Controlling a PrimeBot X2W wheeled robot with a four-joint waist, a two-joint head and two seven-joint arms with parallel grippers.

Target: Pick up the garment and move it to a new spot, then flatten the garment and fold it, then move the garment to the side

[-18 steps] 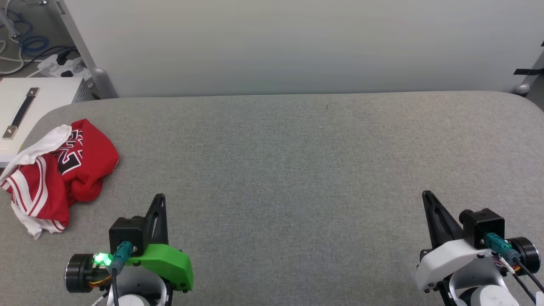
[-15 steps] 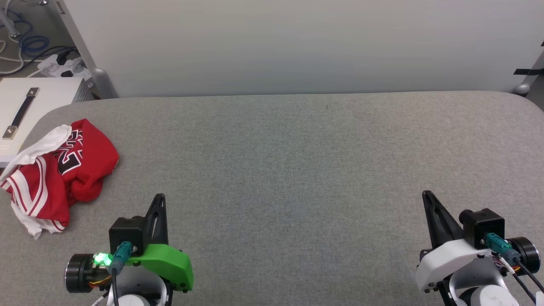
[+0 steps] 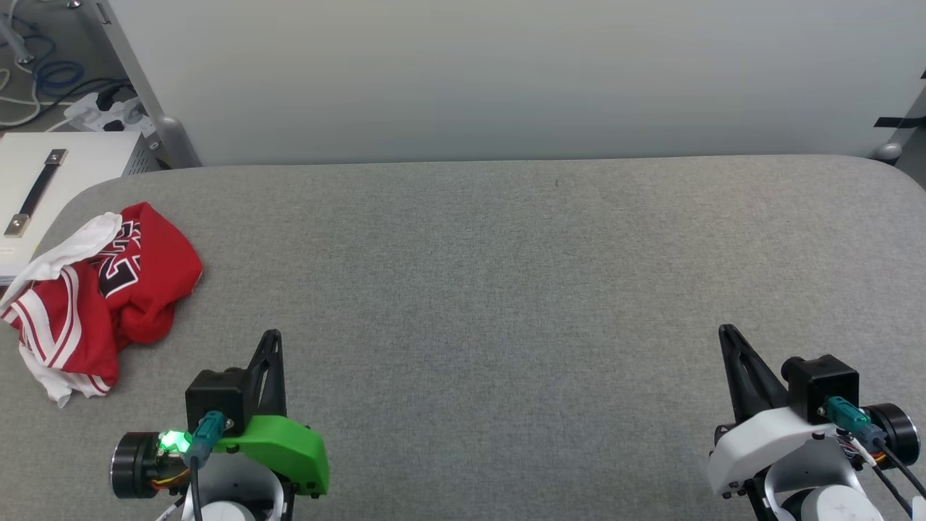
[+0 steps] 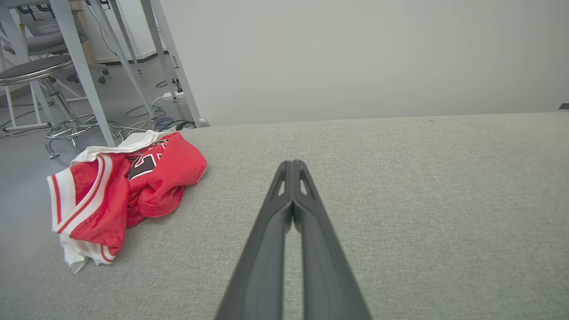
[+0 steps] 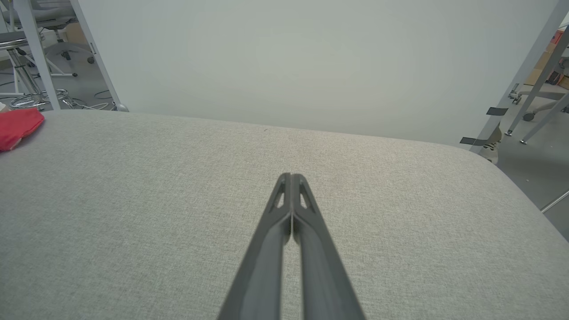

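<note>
One crumpled red-and-white garment (image 3: pixel 101 289) lies at the left edge of the grey padded table (image 3: pixel 506 289). Its black, white-outlined numerals are folded into the cloth and unreadable, and the right wrist view cuts off most of it. Of the two grippers, the left gripper (image 3: pixel 271 340) and the right gripper (image 3: pixel 725 333) are both clenched on nothing, apart from the cloth.

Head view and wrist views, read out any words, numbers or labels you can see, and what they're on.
On the red jersey: black numerals outlined in white, partly buried in the crumpled folds; cannot be read whole.
On the grey table and the white box with a black handle: no readable text.
</note>
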